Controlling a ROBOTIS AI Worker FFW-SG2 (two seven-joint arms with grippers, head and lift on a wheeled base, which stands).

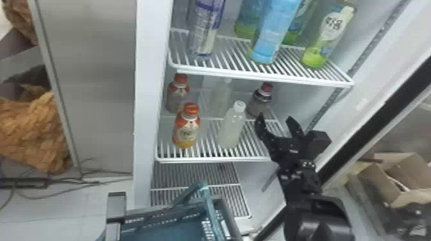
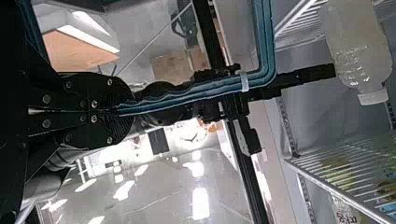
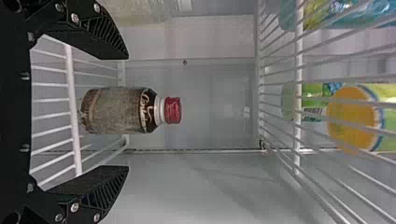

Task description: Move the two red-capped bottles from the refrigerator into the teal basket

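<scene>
My right gripper (image 1: 275,118) is open at the middle shelf, in front of a dark-labelled bottle with a dark red cap (image 1: 265,99). In the right wrist view, that bottle (image 3: 121,110) stands beyond the open right gripper (image 3: 127,112), lined up between its spread fingers and held by neither. Two bottles with orange-red caps and labels, a front one (image 1: 186,128) and a rear one (image 1: 178,94), stand at the shelf's left side. Low in the head view is the teal basket (image 1: 179,229). My left gripper (image 2: 122,111) is shut on the basket's teal handle (image 2: 187,95).
A white-capped bottle (image 1: 231,126) stands left of the right gripper, with a paler one behind it. Above is the upper wire shelf (image 1: 263,77) with taller bottles. The refrigerator's right wall (image 1: 324,105) is close to the right gripper. Cardboard boxes (image 1: 381,182) lie outside at right.
</scene>
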